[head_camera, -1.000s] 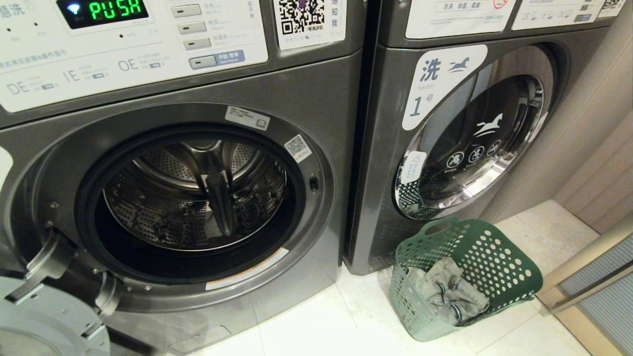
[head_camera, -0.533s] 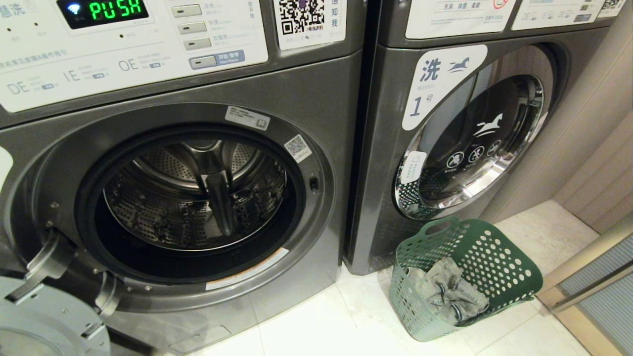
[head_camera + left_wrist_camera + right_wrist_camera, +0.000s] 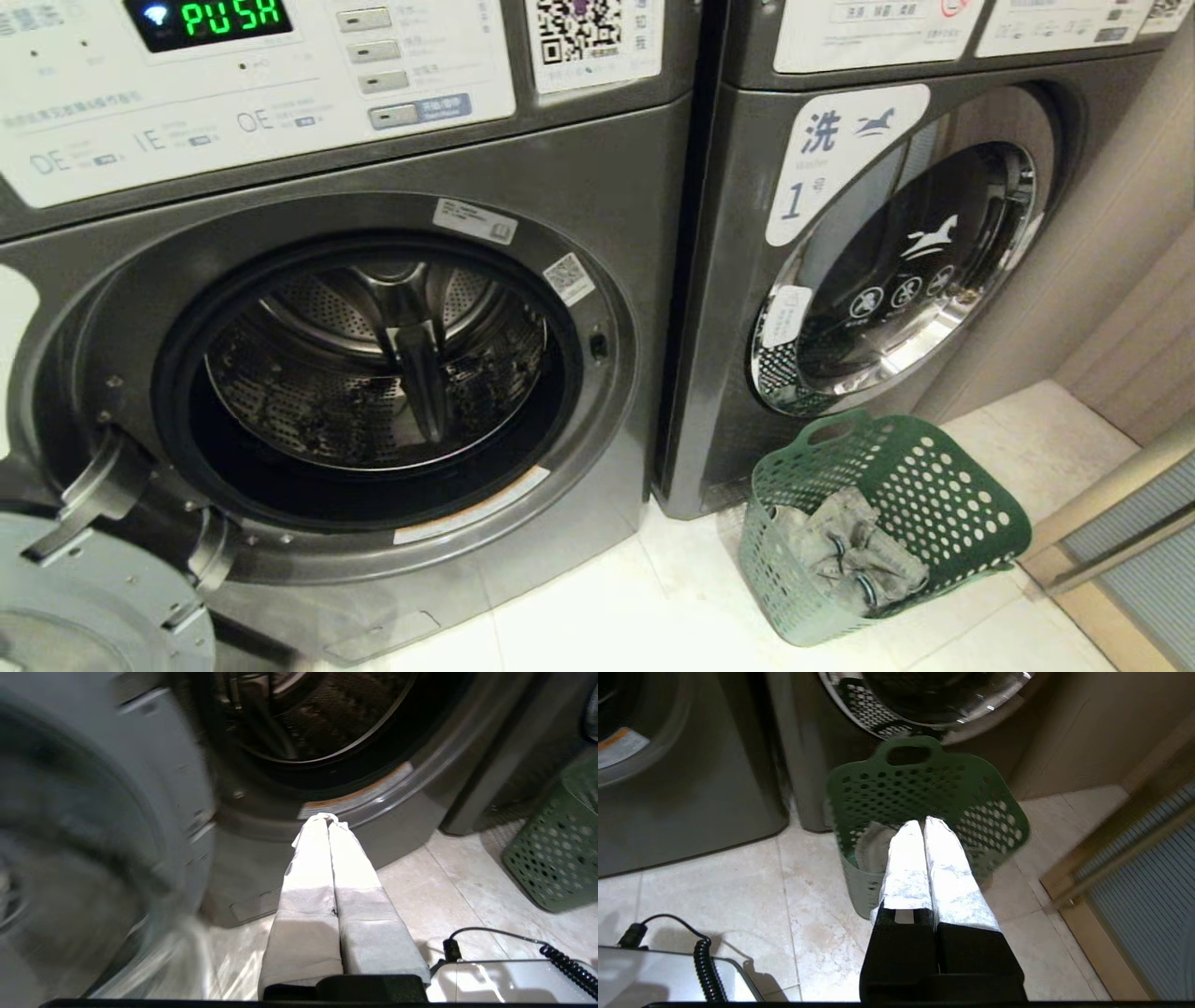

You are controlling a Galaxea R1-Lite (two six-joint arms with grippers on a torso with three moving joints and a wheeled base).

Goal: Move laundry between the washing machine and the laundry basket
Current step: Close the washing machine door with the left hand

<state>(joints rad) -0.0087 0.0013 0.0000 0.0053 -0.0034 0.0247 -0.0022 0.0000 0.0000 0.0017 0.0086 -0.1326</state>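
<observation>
The laundry (image 3: pixel 845 551) lies in the green laundry basket (image 3: pixel 924 784), just ahead of the right gripper (image 3: pixel 923 823), the nearer one; both grippers' fingers are together, empty.

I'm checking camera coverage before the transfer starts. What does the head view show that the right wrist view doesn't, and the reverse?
Head view only: the open drum of the washing machine, its lit display, and the laundry lying in the laundry basket.
Right wrist view only: the right gripper, shut and empty above the basket, and a coiled cable.
Both: the green basket and the closed machine labelled 1.
</observation>
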